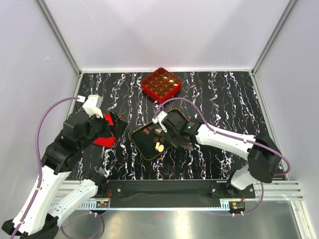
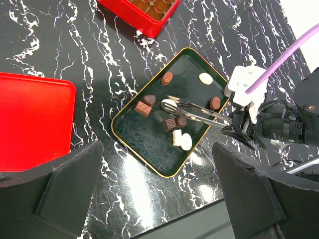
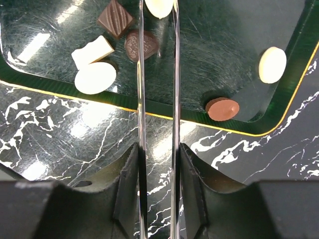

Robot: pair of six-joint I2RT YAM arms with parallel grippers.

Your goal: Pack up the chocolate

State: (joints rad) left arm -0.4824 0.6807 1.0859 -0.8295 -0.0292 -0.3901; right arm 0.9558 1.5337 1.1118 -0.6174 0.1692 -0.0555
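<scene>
Right tool (image 3: 158, 162) clamps tongs (image 3: 141, 99), their tips flanking a cream chocolate (image 3: 158, 6) mid-tray (image 3: 60, 89), its long axis unclear; left tool (image 2: 157, 199) gapes apart.

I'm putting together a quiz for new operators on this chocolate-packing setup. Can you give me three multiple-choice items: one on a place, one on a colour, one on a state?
1. Where does the red gridded box stand?
A) on the far side of the tray
B) between the arm bases
C) inside the tray

2. What colour is the chocolate piece between the tips of the tongs?
A) dark brown
B) red
C) cream-white

3. How does the left gripper stand?
A) shut on the tongs
B) open, holding nothing
C) shut on a chocolate

Answers:
1 A, since the top view shows the box beyond the tray.
2 C, since both wrist views show a pale piece at the tips.
3 B, since its fingers stand wide apart with nothing between them.
</scene>
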